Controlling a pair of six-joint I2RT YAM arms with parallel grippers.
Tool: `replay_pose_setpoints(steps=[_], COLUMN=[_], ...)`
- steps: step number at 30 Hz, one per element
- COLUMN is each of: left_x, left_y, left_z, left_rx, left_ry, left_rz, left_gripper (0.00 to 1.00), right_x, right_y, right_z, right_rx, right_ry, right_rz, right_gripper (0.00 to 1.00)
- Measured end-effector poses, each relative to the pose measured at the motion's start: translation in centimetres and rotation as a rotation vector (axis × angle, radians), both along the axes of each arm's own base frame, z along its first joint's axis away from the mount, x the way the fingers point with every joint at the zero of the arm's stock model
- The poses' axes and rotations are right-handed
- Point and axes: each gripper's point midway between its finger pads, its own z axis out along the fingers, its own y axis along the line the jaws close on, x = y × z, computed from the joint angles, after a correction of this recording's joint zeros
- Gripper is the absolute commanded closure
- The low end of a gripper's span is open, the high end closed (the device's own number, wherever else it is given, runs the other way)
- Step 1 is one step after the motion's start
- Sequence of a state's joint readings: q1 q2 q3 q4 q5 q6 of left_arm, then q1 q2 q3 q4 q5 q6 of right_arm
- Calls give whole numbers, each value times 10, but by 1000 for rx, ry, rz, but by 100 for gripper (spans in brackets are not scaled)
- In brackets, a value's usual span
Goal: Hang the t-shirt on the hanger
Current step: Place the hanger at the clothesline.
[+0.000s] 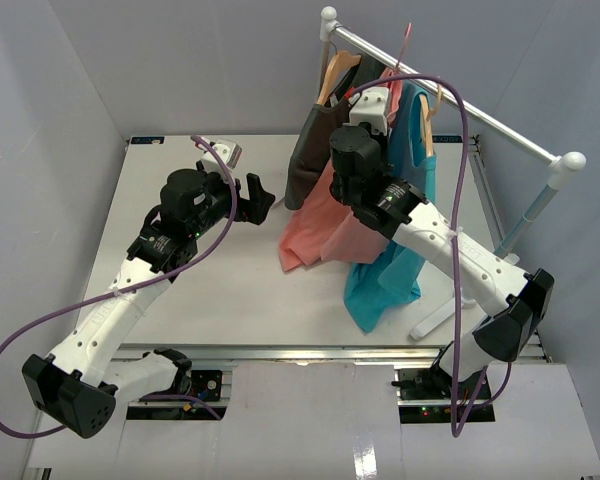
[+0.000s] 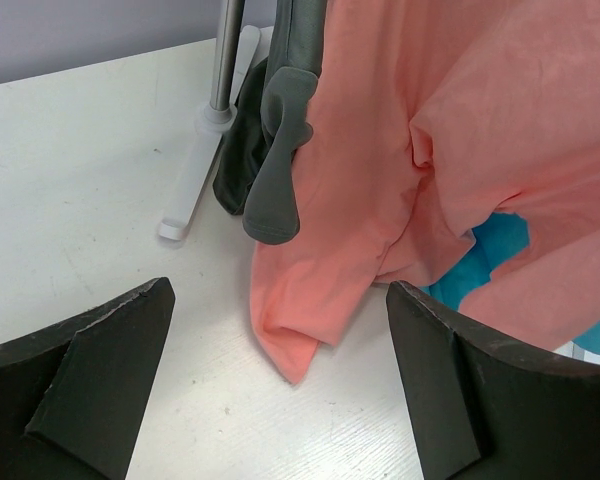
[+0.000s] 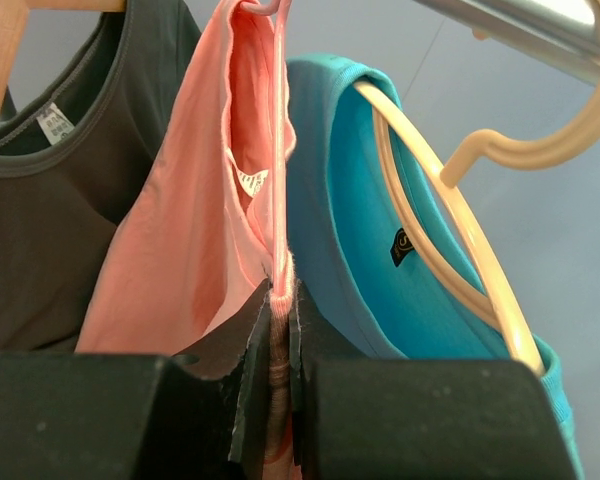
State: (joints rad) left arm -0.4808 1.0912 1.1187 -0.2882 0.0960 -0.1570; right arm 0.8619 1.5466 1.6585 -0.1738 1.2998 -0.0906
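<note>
Right gripper [image 3: 280,335], nearest its wrist camera, is pinched almost closed on the hanger [image 3: 281,150] together with a fold of the t-shirt [image 3: 180,250]. That one thin pink rod runs steeply up out of the fingers, inside the salmon neck opening with its white label.

Three shirts hang from the rail [image 1: 500,125]: the dark grey shirt [image 3: 80,200] on one side, the t-shirt in the middle, the teal shirt [image 3: 350,200] on the other. Three hangers show: the pink one, a wooden hanger [image 3: 0,60] in the grey shirt, and a cream hanger [image 3: 450,250] in the teal one.

The t-shirt's long axis is vertical, with the collar up near the rail and the hem down, one bottom corner touching the table [image 1: 240,290].

Left gripper [image 2: 280,300] is spread wide and holds nothing, high over the table, facing the t-shirt's lower edge.
</note>
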Motion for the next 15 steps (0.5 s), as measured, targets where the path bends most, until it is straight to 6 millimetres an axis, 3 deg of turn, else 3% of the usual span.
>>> replay_pose_setpoints(steps=[13, 15], left_x=[-3, -3], left_y=[-3, -3], left_z=[0, 0], left_rx=[-5, -5], left_ry=[3, 3], left_rz=[-23, -23], left_gripper=[2, 2], right_x=[1, 1], right_y=[-5, -5], right_z=[-39, -40], right_rx=[-53, -50], right_ry=[48, 48], right_rz=[-36, -37], right_gripper=[92, 89])
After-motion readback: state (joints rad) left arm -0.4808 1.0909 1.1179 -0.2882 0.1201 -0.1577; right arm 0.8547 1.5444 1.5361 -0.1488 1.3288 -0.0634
